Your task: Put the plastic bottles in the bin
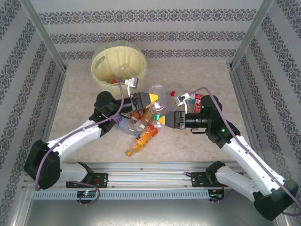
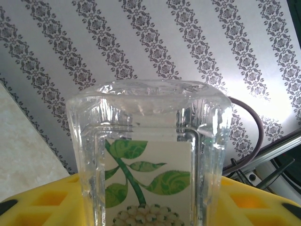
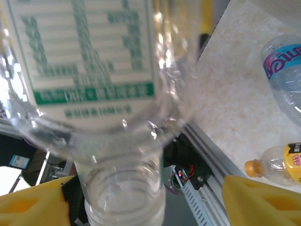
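Showing green leaf label (image 2: 141, 181), clear bottle (image 2: 148, 108) in left hand (image 2: 150, 202).

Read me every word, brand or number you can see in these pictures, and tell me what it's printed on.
No whole word can be quoted.
On the clear bottle, back label: a green table of small print, blurred, unreadable.
On the same bottle's front label: green leaves and pale round shapes, no words showing.
On the blue-label bottle: pink letters, cut off at the picture's edge, only partly readable.
On the orange-capped bottle, yellow label: dark marks, too small.
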You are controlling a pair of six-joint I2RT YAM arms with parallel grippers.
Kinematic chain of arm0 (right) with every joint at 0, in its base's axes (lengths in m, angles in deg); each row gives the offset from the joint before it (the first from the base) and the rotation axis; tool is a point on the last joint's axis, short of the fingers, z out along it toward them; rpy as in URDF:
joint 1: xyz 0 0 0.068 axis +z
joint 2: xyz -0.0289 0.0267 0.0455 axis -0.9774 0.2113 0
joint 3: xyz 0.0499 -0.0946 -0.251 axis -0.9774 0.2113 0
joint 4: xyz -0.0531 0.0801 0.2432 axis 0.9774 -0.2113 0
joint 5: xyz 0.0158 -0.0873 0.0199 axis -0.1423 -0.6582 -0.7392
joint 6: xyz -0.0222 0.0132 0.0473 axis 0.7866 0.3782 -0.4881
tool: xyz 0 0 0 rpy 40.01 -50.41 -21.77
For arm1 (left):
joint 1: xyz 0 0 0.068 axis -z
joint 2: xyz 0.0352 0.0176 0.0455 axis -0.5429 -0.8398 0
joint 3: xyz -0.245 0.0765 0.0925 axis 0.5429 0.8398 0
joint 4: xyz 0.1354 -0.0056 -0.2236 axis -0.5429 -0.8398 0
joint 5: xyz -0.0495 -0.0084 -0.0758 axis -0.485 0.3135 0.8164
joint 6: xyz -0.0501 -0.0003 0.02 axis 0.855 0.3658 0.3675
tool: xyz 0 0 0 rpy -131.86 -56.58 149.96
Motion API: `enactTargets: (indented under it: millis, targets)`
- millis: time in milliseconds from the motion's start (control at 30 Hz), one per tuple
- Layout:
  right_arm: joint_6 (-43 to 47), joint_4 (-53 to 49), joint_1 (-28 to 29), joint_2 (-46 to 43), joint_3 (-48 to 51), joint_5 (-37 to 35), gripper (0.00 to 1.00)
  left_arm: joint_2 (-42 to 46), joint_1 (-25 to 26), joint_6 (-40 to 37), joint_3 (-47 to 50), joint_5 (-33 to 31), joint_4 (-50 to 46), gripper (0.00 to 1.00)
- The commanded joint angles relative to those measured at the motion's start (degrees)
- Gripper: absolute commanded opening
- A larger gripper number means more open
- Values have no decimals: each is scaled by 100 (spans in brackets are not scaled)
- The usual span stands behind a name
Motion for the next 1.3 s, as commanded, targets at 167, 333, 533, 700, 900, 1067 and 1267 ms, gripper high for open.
enactTargets:
  millis: [167,333,533,700,900,1067,1267]
  targets:
    - [1083,-1717,37,-555,-1217,-1521,97,566,-587,-1455,-1053,145,-2583,53]
    - [1417,-2044,37,-647,-1656,-2122,98,500,-995,-2932,-2388,-217,-5200,52]
    - [1671,-2240,38,-692,-1813,-2448,98,-252,-1367,-4367,-4298,-1073,-7575,52]
    - [1854,-2469,39,-761,-1853,-2583,98,-1186,-1493,-5246,-6071,-2296,-9029,52]
    - [1907,-2616,37,-857,-1808,-2705,98,-2424,-1558,-5987,-7571,-3837,-10185,51]
    - [1993,-2861,37,-909,-1861,-2857,98,-3407,-1680,-6159,-8599,-4528,-10844,51]
    - [2003,-2989,37,-860,-1886,-2871,98,-4177,-1724,-6297,-9120,-4731,-11286,52]
